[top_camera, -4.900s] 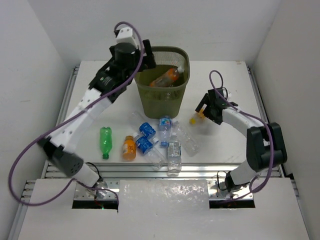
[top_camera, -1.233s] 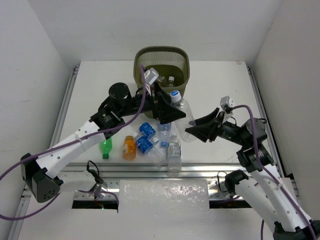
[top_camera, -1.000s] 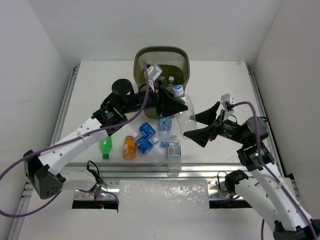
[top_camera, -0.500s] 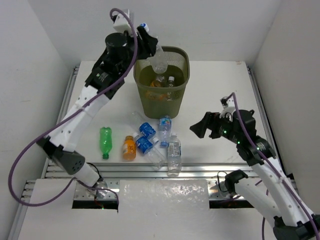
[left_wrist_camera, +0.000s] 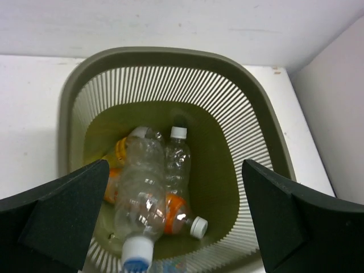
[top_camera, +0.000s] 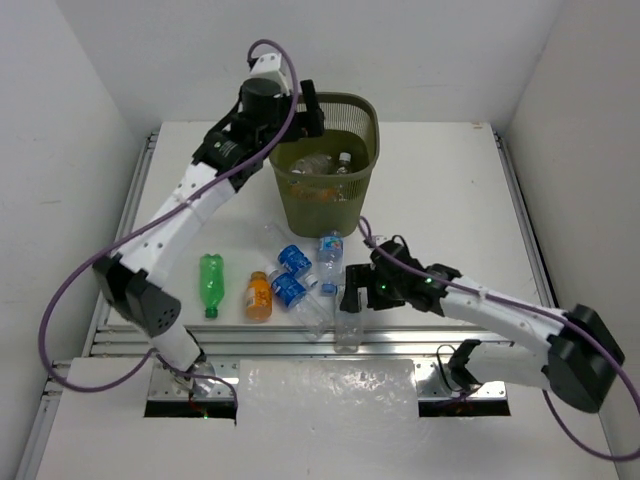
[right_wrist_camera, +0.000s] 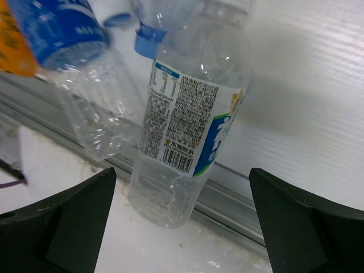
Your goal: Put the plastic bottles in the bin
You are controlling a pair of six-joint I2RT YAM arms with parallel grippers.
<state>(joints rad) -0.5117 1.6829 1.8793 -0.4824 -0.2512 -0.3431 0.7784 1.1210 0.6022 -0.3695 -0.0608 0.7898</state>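
The olive-green bin (top_camera: 322, 208) stands at the back middle. In the left wrist view the bin (left_wrist_camera: 165, 54) holds a large clear bottle (left_wrist_camera: 139, 190), a white-capped clear bottle (left_wrist_camera: 178, 156) and an orange bottle (left_wrist_camera: 177, 213). My left gripper (top_camera: 303, 112) hovers open and empty over the rim; it also shows in the left wrist view (left_wrist_camera: 175, 166). My right gripper (top_camera: 353, 292) is open, low over a clear white-labelled bottle (top_camera: 347, 312) lying at the near table edge. In the right wrist view this gripper (right_wrist_camera: 182, 172) straddles that bottle (right_wrist_camera: 190, 116).
Several bottles lie in a cluster at the front: green (top_camera: 210, 282), orange (top_camera: 259, 296), two blue-labelled ones (top_camera: 291, 275), and clear ones (top_camera: 330, 254). A crumpled clear bottle (right_wrist_camera: 96, 108) touches the white-labelled one. A metal rail (top_camera: 300, 340) runs along the near edge.
My left gripper has let the large clear bottle drop into the bin and now stands open. My right arm has swung down and left to the white-labelled bottle.
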